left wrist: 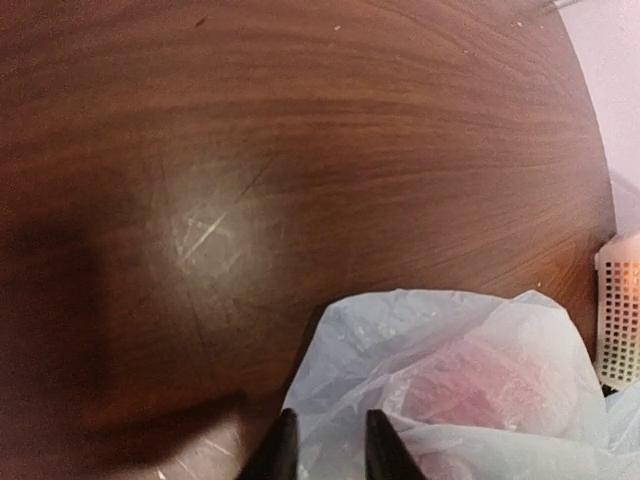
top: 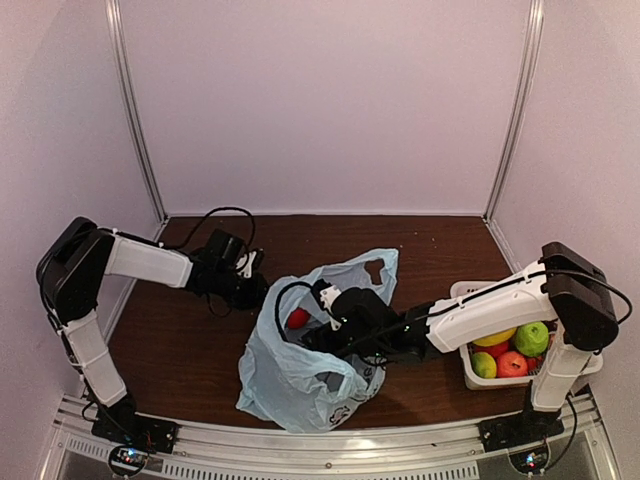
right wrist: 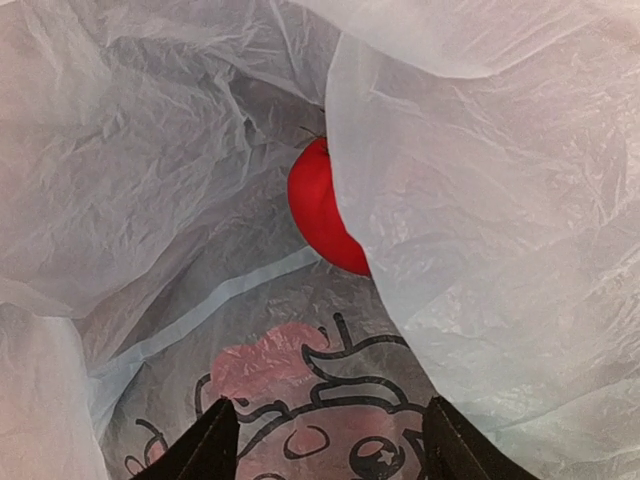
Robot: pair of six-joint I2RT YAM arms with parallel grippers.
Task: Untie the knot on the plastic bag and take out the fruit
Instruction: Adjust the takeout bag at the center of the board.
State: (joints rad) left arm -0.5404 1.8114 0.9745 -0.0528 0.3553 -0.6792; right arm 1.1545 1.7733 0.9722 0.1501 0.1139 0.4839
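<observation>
Deep inside, the plastic bag crowds the spread right hand closely.

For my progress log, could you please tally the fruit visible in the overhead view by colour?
Red fruit: at least 3, one in the bag, the others in the basket.
Green fruit: 2, both in the basket.
Yellow fruit: 1, in the basket.
Total: at least 6 visible; the right arm hides part of the basket.

Lit dimly and evenly from above. Shows pale glare on table at 9 o'clock, heavy shadow at 8 o'clock, bowed edges. Renders bag crisp, bright.
</observation>
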